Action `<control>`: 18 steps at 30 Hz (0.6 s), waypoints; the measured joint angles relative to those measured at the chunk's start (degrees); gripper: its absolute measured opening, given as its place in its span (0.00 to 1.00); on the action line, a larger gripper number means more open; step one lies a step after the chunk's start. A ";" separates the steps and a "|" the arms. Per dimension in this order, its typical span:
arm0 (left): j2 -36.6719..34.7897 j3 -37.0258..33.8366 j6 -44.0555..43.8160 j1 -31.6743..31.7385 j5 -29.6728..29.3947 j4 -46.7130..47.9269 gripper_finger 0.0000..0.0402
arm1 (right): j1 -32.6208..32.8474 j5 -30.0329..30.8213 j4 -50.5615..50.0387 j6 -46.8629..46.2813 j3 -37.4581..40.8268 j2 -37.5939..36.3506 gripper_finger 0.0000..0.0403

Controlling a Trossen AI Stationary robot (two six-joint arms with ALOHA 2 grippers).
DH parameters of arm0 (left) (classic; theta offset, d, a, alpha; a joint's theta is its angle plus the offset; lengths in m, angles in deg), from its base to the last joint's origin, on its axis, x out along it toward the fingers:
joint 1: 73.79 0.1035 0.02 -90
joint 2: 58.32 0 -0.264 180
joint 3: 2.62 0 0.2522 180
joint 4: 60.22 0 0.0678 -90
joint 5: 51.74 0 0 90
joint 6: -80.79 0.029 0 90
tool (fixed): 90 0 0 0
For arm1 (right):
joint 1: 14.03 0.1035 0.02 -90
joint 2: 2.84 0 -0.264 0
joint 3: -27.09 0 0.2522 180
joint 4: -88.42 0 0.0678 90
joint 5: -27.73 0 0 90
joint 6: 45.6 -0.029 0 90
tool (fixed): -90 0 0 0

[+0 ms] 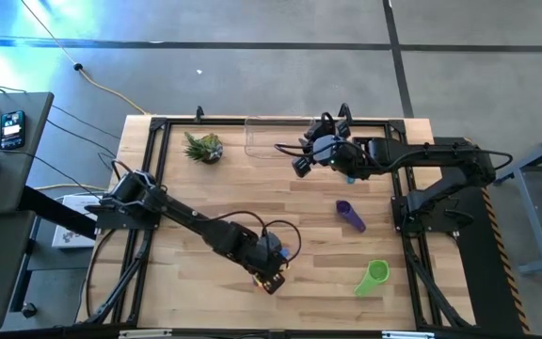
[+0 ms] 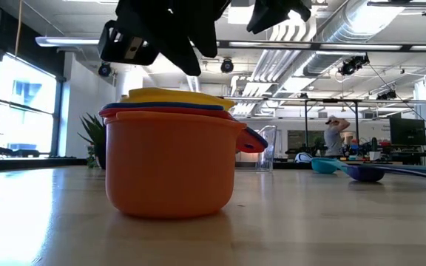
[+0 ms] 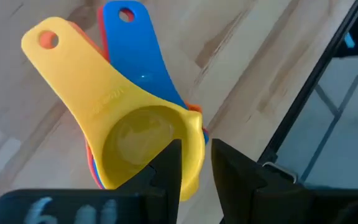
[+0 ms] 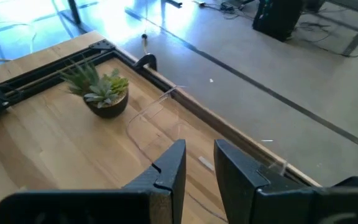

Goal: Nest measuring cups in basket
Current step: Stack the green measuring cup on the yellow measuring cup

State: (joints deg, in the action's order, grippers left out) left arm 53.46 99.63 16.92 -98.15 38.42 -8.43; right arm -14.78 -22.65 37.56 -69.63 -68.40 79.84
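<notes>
Left gripper (image 1: 273, 279) over nested cup stack at the near edge of the wooden counter (image 1: 215, 202); clear basket still empty.

Yellow plastic measuring cup (image 3: 143, 144) sits on top, blue cup (image 3: 137, 53) and red beneath, in the large orange cup (image 2: 170, 168). Left fingers (image 3: 166, 168) slightly spread, above the yellow rim, not pinching. Right gripper (image 1: 301, 155) hovers by the clear rectangular plastic basket (image 1: 266, 137) at the far edge, fingers narrowly apart, holding nothing. Purple cup (image 1: 350, 215), green cup (image 1: 373, 276) and teal cup (image 2: 324, 165) lie loose. Small spiky potted plant (image 1: 204, 148) near the basket.
</notes>
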 joint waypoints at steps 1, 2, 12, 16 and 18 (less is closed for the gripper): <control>-0.16 0.00 1.13 0.02 0.22 0.43 0.19 | 0.00 -1.07 -0.02 -0.13 0.00 0.00 0.19; -0.51 0.00 2.21 0.04 0.25 1.39 0.19 | 0.00 -2.00 -0.07 -0.39 0.00 0.00 0.19; -8.30 0.00 14.13 1.55 -8.08 20.56 0.19 | -1.45 -3.31 -3.98 -6.80 0.05 0.00 0.19; -11.95 -0.06 18.88 2.67 -11.28 26.92 0.20 | -2.58 -3.26 -6.92 -9.93 0.05 0.00 0.19; -13.85 0.00 21.13 3.22 -12.59 29.66 0.20 | -3.23 -3.28 -8.84 -11.29 0.05 0.00 0.19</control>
State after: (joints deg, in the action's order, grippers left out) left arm 39.62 99.63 38.04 -94.93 25.83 21.22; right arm -18.01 -25.93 28.72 -80.92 -68.36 79.84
